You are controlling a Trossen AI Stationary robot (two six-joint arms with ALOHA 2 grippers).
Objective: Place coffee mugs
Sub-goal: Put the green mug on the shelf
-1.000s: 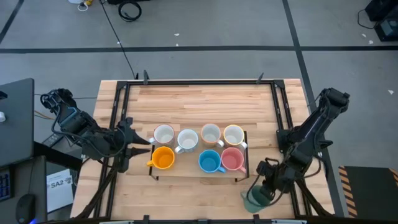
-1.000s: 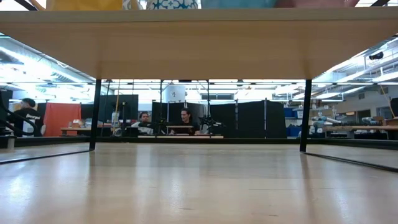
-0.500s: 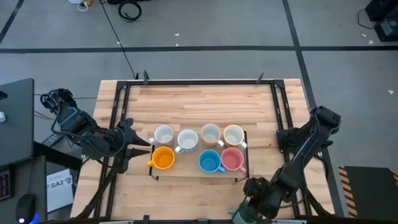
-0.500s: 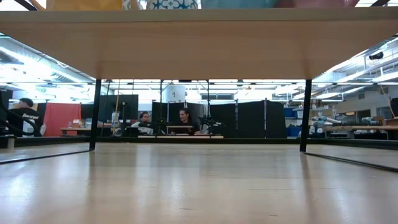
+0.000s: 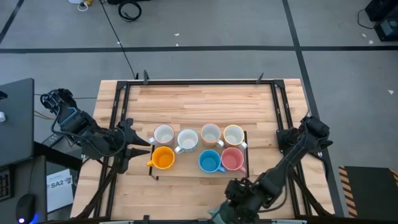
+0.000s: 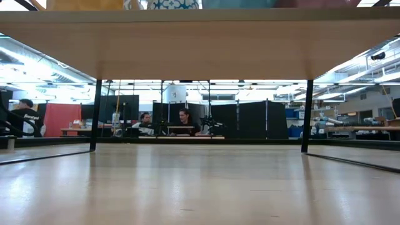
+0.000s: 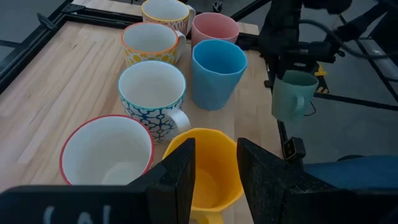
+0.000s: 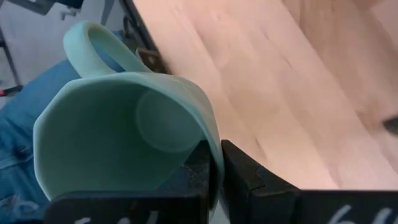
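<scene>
Near the bottom edge of the high view, a bit right of the middle, the right gripper [image 5: 227, 211] hangs over the front rim of the wooden surface [image 5: 199, 102]. Its fingers [image 8: 239, 168] are pinched tight on the rim of a pale green mug [image 8: 121, 134]. From the left wrist camera, that green mug [image 7: 292, 94] hangs in the air past the edge of the surface, well apart from the other mugs.

Seven mugs sit close together on a small wooden shelf with dark legs [image 5: 244, 169] in the middle of the high view. The back row has four light mugs [image 5: 198, 136], side by side. The front row has an orange mug [image 5: 163, 158] on the left, then an open spot, then a blue mug [image 5: 209, 162] just beside a pink mug [image 5: 232, 159].

On the left side, the left gripper [image 5: 138, 147] waits just beside the orange mug with its fingers partly apart and nothing between them.

Far behind, in the low view, people [image 6: 165, 122] sit at desks.
</scene>
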